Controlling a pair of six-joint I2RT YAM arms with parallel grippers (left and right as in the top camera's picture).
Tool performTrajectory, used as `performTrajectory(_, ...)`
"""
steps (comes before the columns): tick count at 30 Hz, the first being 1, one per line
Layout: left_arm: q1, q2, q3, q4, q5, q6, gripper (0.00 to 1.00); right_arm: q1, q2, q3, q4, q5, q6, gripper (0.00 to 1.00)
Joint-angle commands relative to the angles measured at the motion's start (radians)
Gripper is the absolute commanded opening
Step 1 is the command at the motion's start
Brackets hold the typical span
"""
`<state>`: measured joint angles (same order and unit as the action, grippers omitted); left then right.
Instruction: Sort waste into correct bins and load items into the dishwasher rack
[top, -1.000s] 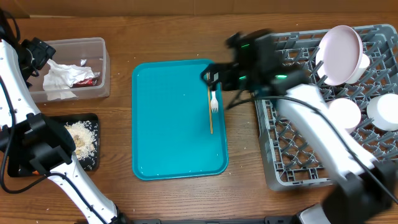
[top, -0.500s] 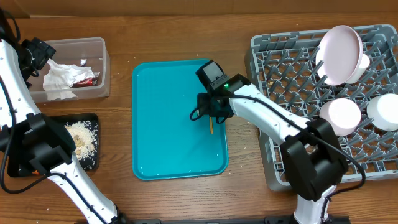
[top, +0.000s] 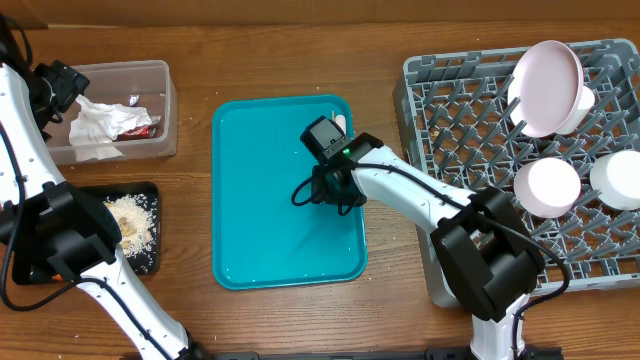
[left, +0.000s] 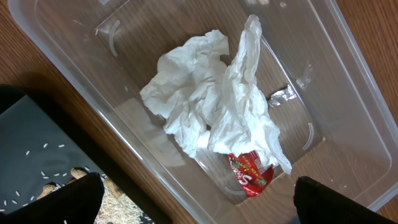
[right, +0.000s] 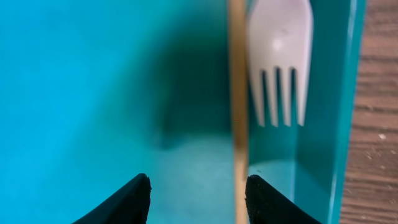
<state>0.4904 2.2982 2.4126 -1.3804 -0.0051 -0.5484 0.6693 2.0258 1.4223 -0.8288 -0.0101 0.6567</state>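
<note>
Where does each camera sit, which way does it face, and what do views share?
Overhead: above the table, looking straight down on teal tray, dishwasher rack, clear tub; left arm, right arm show.
Left wrist: over the clear tub, facing down at napkins; left pincer tips in bottom corners.
Right wrist: low over teal tray, facing stick and fork; right pincer tips below.
Shared: clear tub and napkins, in overhead and left wrist.
</note>
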Motion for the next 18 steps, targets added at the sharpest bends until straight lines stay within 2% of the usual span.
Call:
performTrajectory(1, -0.008, -0.013, -0.003, 0.001, -0.013, -0.006, 1.0, -0.001, 0.021, -0.014, 0.013, 0.035, 0.028, 0.53)
performTrajectory(6, -0.007, -0.013, -0.003, 0.001, -0.013, -0.006, 1.0, -0.001, 0.055, -0.014, 0.019, 0.035, 0.028, 0.52)
performTrajectory(9, -0.008, -0.013, -0.003, 0.001, -0.013, -0.006, 1.0, -0.001, 0.057, -0.014, 0.019, 0.031, 0.028, 0.45)
performTrajectory(12, -0.007, -0.013, -0.003, 0.001, -0.013, -0.006, 1.0, -0.001, 0.057, -0.014, 0.018, 0.032, 0.028, 0.36)
performTrajectory(14, -0.008, -0.013, -0.003, 0.001, -0.013, -0.006, 1.0, -0.001, 0.057, -0.014, 0.011, 0.031, 0.028, 0.2)
performTrajectory(16, -0.008, -0.013, -0.003, 0.001, -0.013, -0.006, 1.0, -0.001, 0.056, -0.013, 0.003, 0.031, 0.028, 0.09)
performTrajectory(18, -0.008, -0.013, -0.003, 0.001, -0.013, -0.006, 1.0, -0.001, 0.056, -0.005, -0.012, 0.032, 0.028, 0.04)
